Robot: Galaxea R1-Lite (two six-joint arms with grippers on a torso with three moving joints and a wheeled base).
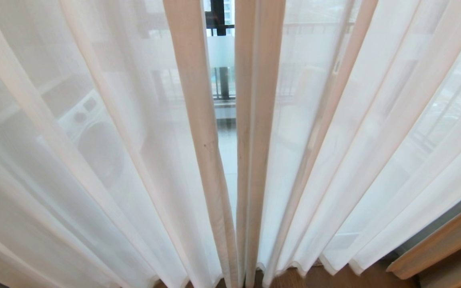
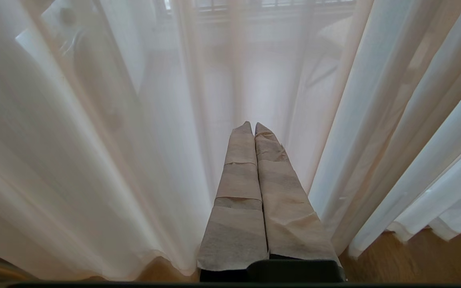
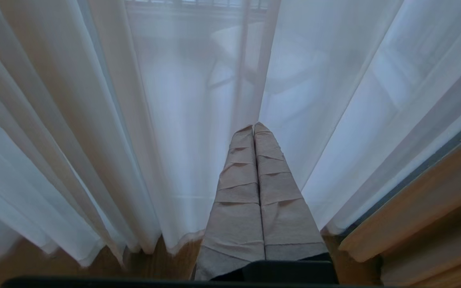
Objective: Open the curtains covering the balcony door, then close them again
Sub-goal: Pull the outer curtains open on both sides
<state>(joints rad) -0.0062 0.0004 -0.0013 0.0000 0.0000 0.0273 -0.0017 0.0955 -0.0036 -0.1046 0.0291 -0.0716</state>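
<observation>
The curtains hang drawn across the view as sheer white pleated panels, one on the left (image 1: 94, 160) and one on the right (image 1: 354, 140). Their folded beige leading edges (image 1: 198, 120) almost meet. A narrow slit between them shows the balcony door's glass with its frosted band (image 1: 221, 50) and a dark frame (image 1: 217, 12). My left gripper (image 2: 253, 125) is shut, its tape-wrapped fingers pointing at the sheer fabric, low near the hem. In the same way my right gripper (image 3: 253, 126) is shut and empty before the right panel. Neither gripper shows in the head view.
A wooden floor (image 1: 326, 278) runs under the hems. A thick brown outer curtain with a dark gap beside it hangs at the right, close beside my right gripper (image 3: 414, 208). A washing machine (image 1: 94, 136) shows dimly through the left panel.
</observation>
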